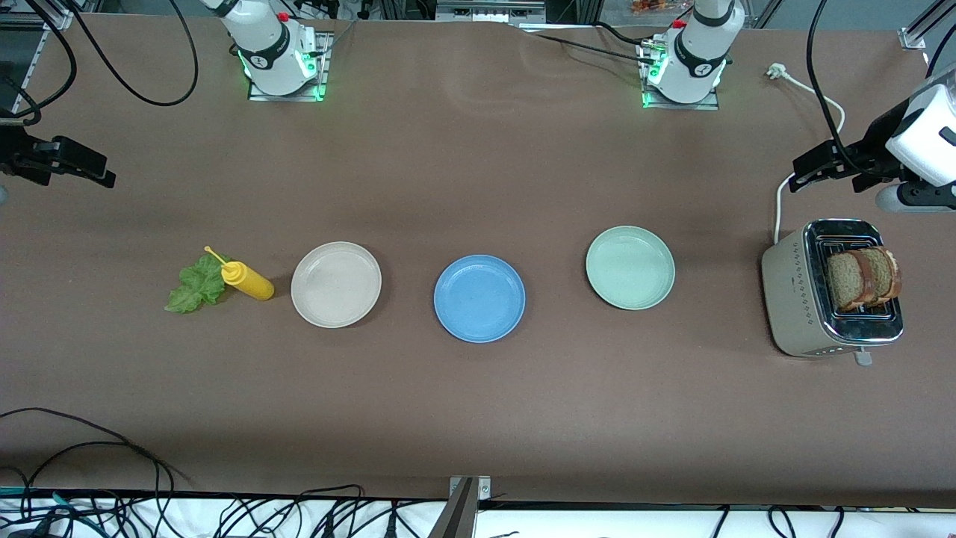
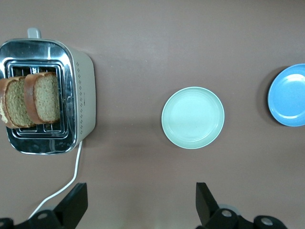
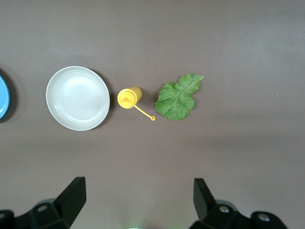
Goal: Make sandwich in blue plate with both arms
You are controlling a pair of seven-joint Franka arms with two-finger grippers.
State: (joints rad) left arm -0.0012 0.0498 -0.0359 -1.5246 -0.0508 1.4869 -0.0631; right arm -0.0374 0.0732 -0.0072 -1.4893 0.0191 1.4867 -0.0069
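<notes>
Brown tabletop is what I'm working over, with three plates in a row: beige plate [image 1: 336,285] toward the right arm's end, blue plate [image 1: 479,298] in the middle and bare, pale green plate [image 1: 630,267] toward the left arm's end. Nothing is assembled yet. Both bread slices [image 1: 865,279] stand upright in the toaster [image 1: 795,299] at the left arm's end, and the lettuce leaf [image 1: 196,285] lies flat on the table just beside the yellow squeeze bottle [image 1: 249,281]. Left gripper [image 2: 140,202] hangs over the table near the toaster, fingers spread wide and holding nothing; right gripper [image 3: 138,200] hovers near the lettuce end, same deal. My guess on handling: the bread is light and squishy, so I'd pinch a slice across its faces near the top crust and go gentle. The lettuce looks floppy and thin, lying flat, so I'd go for a ruffled edge.
</notes>
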